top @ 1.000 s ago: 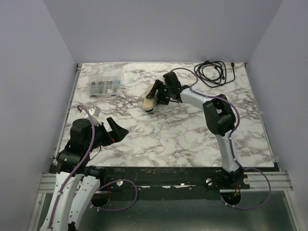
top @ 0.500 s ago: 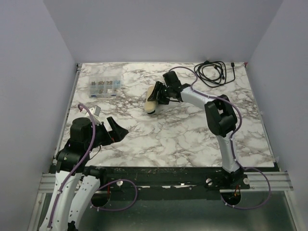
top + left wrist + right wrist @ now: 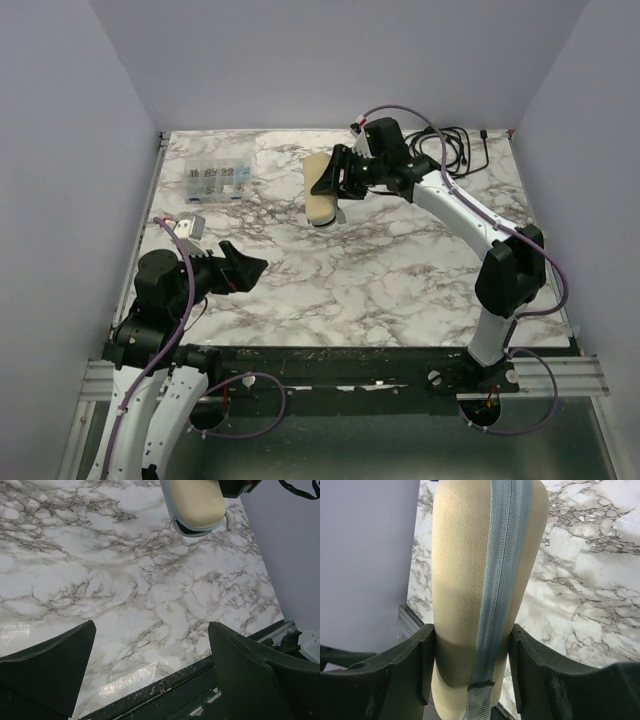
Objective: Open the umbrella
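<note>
Nearest the bases, the left end effector (image 3: 151, 625) hangs with its two fingers spread wide and nothing between them, high over the front-left of the marble surface (image 3: 380, 270). It sits almost where it was a second ago, the arm only slightly settled back. Farther in, the change is on the right. That arm has unfolded and reached up, its elbow swung out toward the right edge. The right end effector (image 3: 338, 178), which a second ago was only closing in at surface level, now clamps the cream-sleeved umbrella (image 3: 320, 195) on both sides. The umbrella has moved a little farther back and looks raised, its rounded lower end seeming to hang above the marble near the middle of the far half. One grey zip strip runs along the sleeve. At the far left one clear compartment box (image 3: 213, 181) lies unmoved, and at the far right one coiled black cable (image 3: 450, 150). That makes two arms, one umbrella, one box and one cable.
</note>
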### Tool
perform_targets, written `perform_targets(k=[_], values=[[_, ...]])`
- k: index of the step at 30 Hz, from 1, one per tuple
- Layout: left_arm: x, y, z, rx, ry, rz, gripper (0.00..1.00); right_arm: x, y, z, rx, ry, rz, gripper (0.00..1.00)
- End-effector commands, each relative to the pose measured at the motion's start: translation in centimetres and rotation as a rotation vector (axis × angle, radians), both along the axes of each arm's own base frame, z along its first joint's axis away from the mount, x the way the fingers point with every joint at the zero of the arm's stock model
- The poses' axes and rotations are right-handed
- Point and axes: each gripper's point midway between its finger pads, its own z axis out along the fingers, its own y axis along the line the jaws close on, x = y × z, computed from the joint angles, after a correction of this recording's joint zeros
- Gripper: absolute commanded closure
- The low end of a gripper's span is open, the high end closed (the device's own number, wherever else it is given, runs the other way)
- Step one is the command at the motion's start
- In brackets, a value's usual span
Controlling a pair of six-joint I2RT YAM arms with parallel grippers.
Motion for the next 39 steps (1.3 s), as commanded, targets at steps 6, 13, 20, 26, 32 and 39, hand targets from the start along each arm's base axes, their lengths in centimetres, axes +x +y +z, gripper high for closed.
perform_targets(k=[6, 13, 20, 26, 32, 39], values=[[1.2, -3.5, 3.7, -0.064, -0.313, -0.228, 0.02, -5.8, -2.2, 5.8, -0.047, 0.075, 0.107, 0.93], [1.6, -6.9, 3.5, -0.029, -0.336, -0.400, 0.07, -9.0, -4.0, 6.2, -0.081, 0.212, 0.078, 0.99], [0.6, -10.2, 3.3, 0.001, -0.491, -0.571, 0.12, -11.2, -4.5, 7.4, -0.066, 0.317, 0.074, 0.99], [-0.2, -12.8, 3.7, -0.008, -0.561, -0.695, 0.16, -11.7, -4.7, 9.0, -0.066, 0.316, 0.085, 0.99], [0.1, -14.4, 4.3, -0.016, -0.562, -0.743, 0.26, -12.0, -4.6, 10.7, -0.035, 0.299, 0.087, 0.99], [0.2, -15.7, 5.4, -0.037, -0.580, -0.775, 0.29, -12.3, -4.4, 11.6, -0.004, 0.291, 0.098, 0.99]])
